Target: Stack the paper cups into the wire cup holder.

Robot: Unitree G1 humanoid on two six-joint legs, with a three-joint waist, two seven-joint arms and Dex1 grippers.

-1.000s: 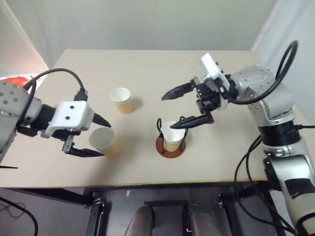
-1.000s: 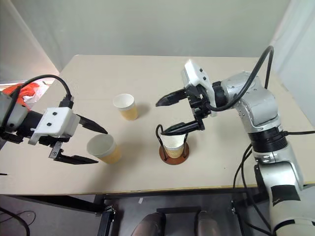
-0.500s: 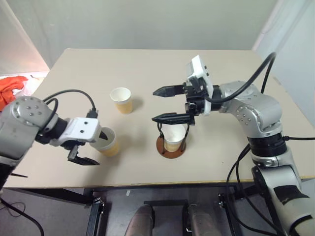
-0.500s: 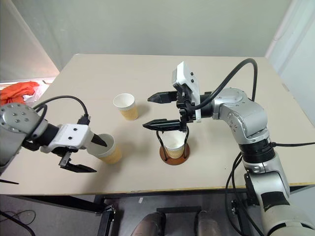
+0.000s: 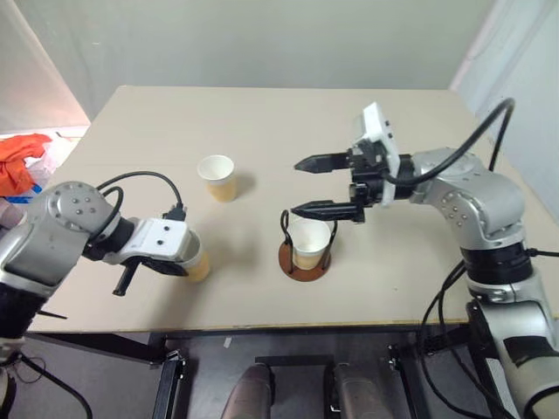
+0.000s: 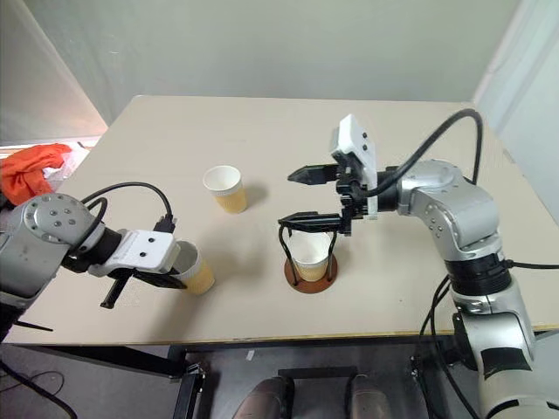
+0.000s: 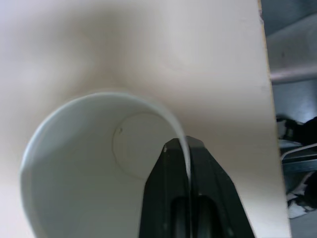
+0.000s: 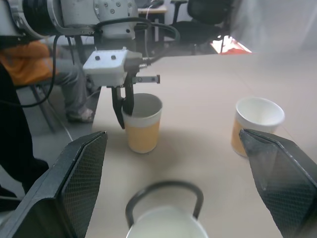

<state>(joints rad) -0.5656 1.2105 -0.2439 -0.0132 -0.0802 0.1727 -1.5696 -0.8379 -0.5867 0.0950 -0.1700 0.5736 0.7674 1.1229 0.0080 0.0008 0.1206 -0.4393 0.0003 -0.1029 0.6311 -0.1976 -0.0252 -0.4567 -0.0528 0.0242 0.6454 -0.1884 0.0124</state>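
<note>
Table (image 5: 262, 122): 3 paper cups (image 5: 216, 177) upright, mouths up

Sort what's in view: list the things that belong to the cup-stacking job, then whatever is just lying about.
Belongs to the job:
- wire cup holder, one paper cup already in it
- paper cup pinched at its rim by the left claw
- paper cup standing loose farther back
- right claw, open above the holder

Lying about:
- orange cloth beyond the table

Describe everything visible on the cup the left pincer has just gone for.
The paper cup is small, tapered, white inside, pale yellow-orange outside. It stands upright and empty near the table's front edge, apart from the other cups. The left pincer is shut on its rim, one finger inside the wall, one outside.
</note>
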